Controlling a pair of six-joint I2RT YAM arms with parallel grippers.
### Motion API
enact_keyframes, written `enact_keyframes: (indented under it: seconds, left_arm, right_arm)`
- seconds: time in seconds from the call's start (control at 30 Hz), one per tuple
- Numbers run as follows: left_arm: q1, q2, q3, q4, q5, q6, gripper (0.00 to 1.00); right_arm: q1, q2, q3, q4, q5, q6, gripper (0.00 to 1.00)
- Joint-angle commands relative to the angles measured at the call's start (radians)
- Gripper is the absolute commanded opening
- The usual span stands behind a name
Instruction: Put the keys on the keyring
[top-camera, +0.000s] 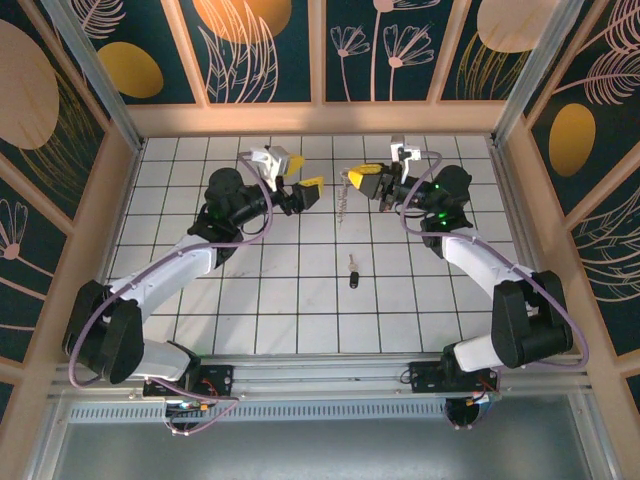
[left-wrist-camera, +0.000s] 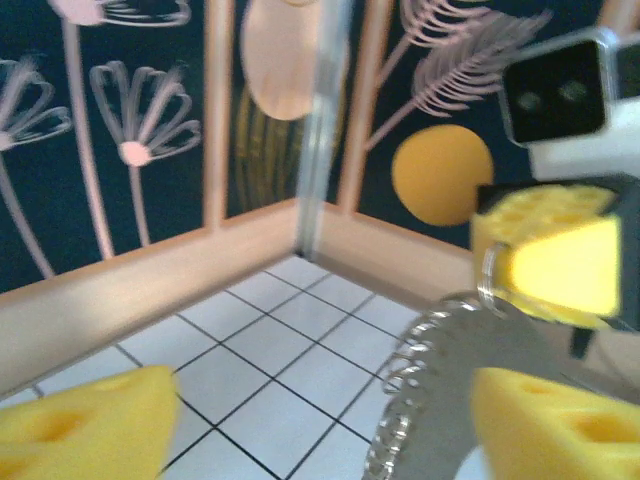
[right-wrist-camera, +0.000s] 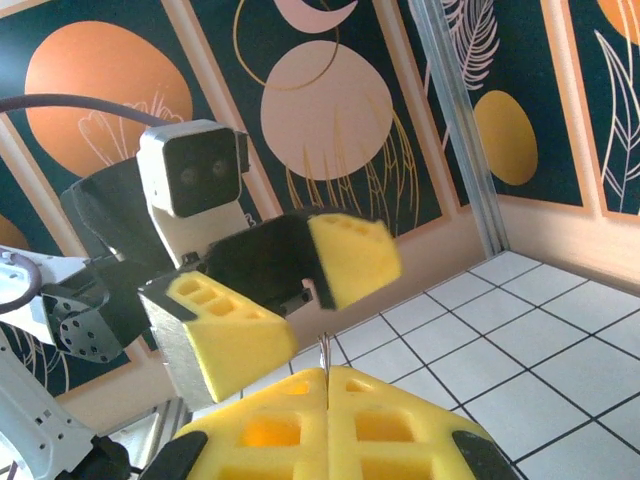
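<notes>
Two arms reach in over the white tiled table (top-camera: 250, 300), and between their tips hangs the keyring (top-camera: 343, 196), the mark for everything else here.

Left of the keyring is the left gripper (top-camera: 308, 189), near it and pointing at it, with a strip of tile showing between them from above. Its jaws stand apart. In its own wrist view one yellow finger (left-wrist-camera: 80, 425) sits at the lower left corner and the other (left-wrist-camera: 555, 425) at the lower right, with floor tile between them. There the keyring (left-wrist-camera: 415, 385) is a blurred silvery arc with a coiled, jagged edge, just left of that second finger (whether metal meets pad I cannot tell). Seen from the right wrist, the left gripper (right-wrist-camera: 300, 300) faces the camera with its two yellow pads parted.

Toward the arm bases from the keyring, and well apart from it, a single key (top-camera: 353, 272) lies flat on the tile, its black head at the end nearer the bases.

Just right of the keyring, holding its upper end, is the right gripper (top-camera: 358, 180). Its yellow pads (right-wrist-camera: 400, 430) are pressed together, and a thin sliver of the keyring's metal stands up from the seam between them.
</notes>
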Motion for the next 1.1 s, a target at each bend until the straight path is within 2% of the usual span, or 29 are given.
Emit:
enact_keyframes:
  seconds: [0.0, 0.27, 0.4, 0.67, 0.83, 1.07]
  left_arm:
    - [0.016, 0.029, 0.065, 0.056, 0.184, -0.104, 0.58]
    - [0.025, 0.118, 0.074, 0.326, 0.371, -0.396, 0.48]
    - [0.025, 0.157, 0.080, 0.408, 0.411, -0.488, 0.46]
    - [0.025, 0.196, 0.076, 0.546, 0.439, -0.586, 0.39]
    - [0.025, 0.209, 0.082, 0.556, 0.442, -0.594, 0.34]
    - [0.025, 0.226, 0.082, 0.563, 0.434, -0.592, 0.33]
  right_arm:
    - [0.002, 0.003, -0.004, 0.105, 0.021, 0.027, 0.00]
    - [0.018, 0.026, -0.006, 0.171, 0.018, 0.076, 0.00]
    - [0.029, 0.034, 0.001, 0.178, 0.017, 0.082, 0.00]
    - [0.050, 0.037, 0.010, 0.182, 0.015, 0.083, 0.00]
    - [0.058, 0.040, 0.010, 0.185, 0.015, 0.083, 0.00]
    - [0.064, 0.040, 0.009, 0.189, 0.017, 0.083, 0.00]
